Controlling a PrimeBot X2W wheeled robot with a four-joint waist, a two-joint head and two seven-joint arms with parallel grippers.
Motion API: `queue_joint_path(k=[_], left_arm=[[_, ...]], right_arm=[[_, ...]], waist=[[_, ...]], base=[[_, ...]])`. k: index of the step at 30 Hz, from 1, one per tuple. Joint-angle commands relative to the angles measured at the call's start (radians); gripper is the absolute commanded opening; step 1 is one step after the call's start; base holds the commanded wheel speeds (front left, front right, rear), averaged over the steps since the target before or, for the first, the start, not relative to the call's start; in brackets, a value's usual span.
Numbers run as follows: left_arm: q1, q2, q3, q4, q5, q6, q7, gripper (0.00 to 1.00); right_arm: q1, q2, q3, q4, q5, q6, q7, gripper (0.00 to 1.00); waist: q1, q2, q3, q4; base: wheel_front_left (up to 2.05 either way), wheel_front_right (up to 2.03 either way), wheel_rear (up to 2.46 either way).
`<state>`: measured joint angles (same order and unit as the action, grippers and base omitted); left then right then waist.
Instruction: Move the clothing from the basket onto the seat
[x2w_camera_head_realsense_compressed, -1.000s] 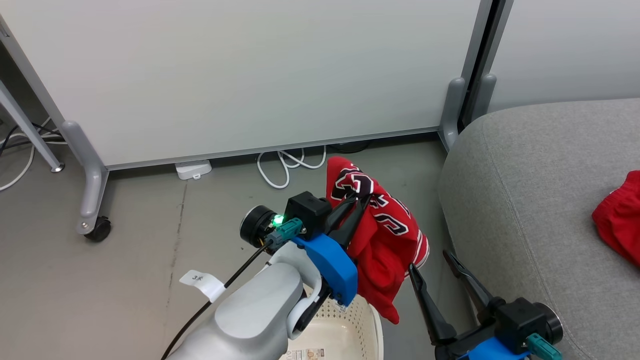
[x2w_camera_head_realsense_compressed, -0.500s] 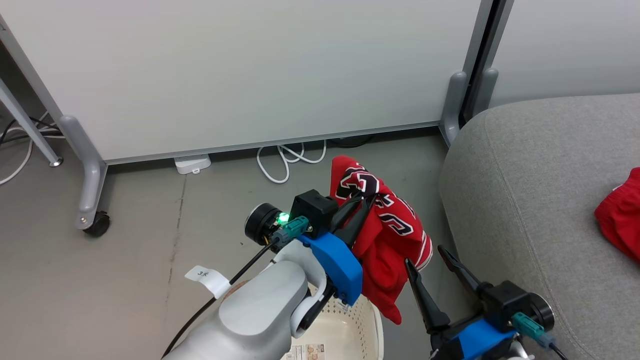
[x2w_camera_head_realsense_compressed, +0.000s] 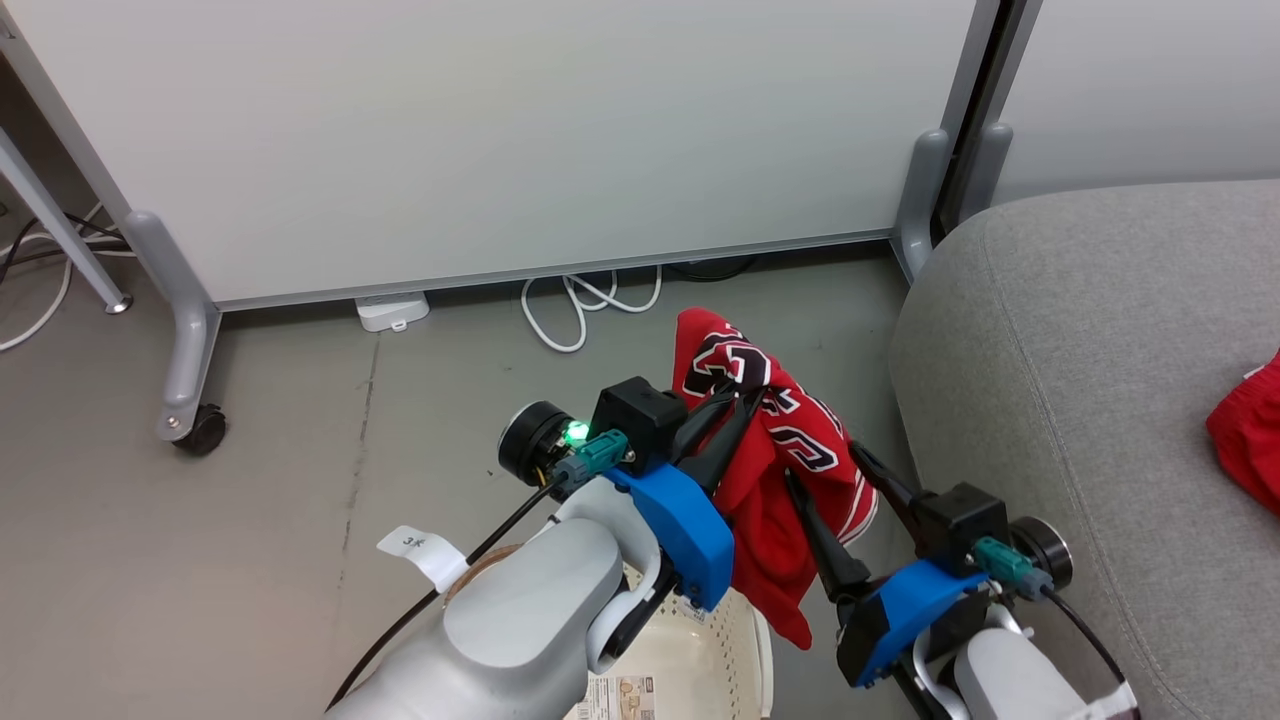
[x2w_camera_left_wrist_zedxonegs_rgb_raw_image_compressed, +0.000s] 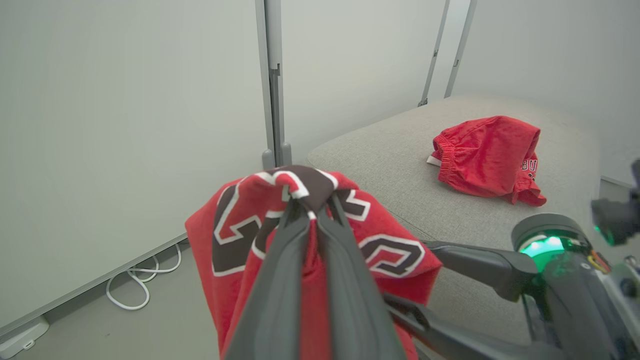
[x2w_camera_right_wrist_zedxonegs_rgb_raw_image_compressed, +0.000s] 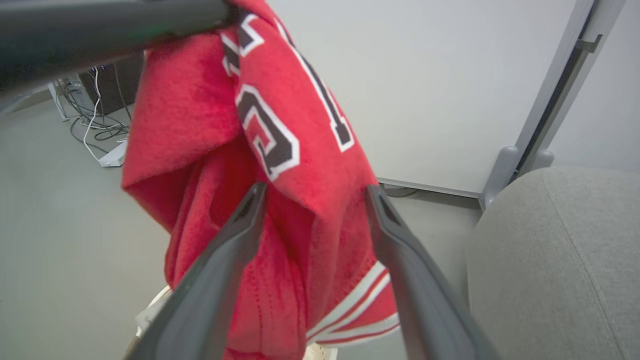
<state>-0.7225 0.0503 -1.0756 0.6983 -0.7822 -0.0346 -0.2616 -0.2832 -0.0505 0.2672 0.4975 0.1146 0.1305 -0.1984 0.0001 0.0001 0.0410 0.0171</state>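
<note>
Smooth grey floor is marked by a thin dark seam. A white partition panel is stood along the floor's far edge, carried on a grey frame leg with a black caster. A second panel is set past grey posts. White cable and a white box are laid at the panel's foot. A light-grey sofa is placed at the floor's right edge. Lighting is soft and even.

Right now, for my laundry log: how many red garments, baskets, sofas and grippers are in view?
Red garments: 2, hanging garment and lying garment
Basket: 1
Sofa: 1
Grippers: 2, left gripper and right gripper
Total: 6
</note>
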Motion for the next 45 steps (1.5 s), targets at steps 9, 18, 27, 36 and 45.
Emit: queue_joint_path(k=[9, 18, 27, 36, 45], left_arm=[[-0.021, 0.0, -0.014, -0.004, -0.01, 0.002, -0.005, 0.0], [-0.021, 0.0, -0.025, -0.002, -0.02, 0.001, -0.005, 0.0], [-0.021, 0.0, -0.03, -0.003, -0.028, 0.002, -0.005, 0.0], [-0.022, 0.0, -0.032, 0.003, -0.033, 0.006, -0.005, 0.0], [-0.02, 0.0, -0.025, 0.005, -0.031, 0.008, -0.005, 0.0]], right_arm=[[-0.121, 0.0, 0.028, 0.154, 0.031, 0.001, -0.027, 1.0], [-0.198, 0.0, 0.073, 0.276, 0.047, 0.001, -0.044, 1.0], [-0.233, 0.0, 0.111, 0.336, 0.083, 0.001, -0.056, 0.44], [-0.247, 0.0, 0.133, 0.356, 0.106, 0.001, -0.065, 0.0], [-0.248, 0.0, 0.133, 0.366, 0.12, 0.001, -0.067, 0.0]], waist=[[-0.0001, -0.0001, 0.005, -0.001], [-0.0001, -0.0001, 0.0, -0.004], [-0.0001, -0.0001, -0.003, -0.005], [-0.0001, -0.0001, -0.008, -0.006], [-0.0001, -0.0001, -0.011, -0.009]], base=[[0.0, 0.0, 0.0], [0.0, 0.0, 0.0], [0.0, 0.0, 0.0], [0.0, 0.0, 0.0], [0.0, 0.0, 0.0]])
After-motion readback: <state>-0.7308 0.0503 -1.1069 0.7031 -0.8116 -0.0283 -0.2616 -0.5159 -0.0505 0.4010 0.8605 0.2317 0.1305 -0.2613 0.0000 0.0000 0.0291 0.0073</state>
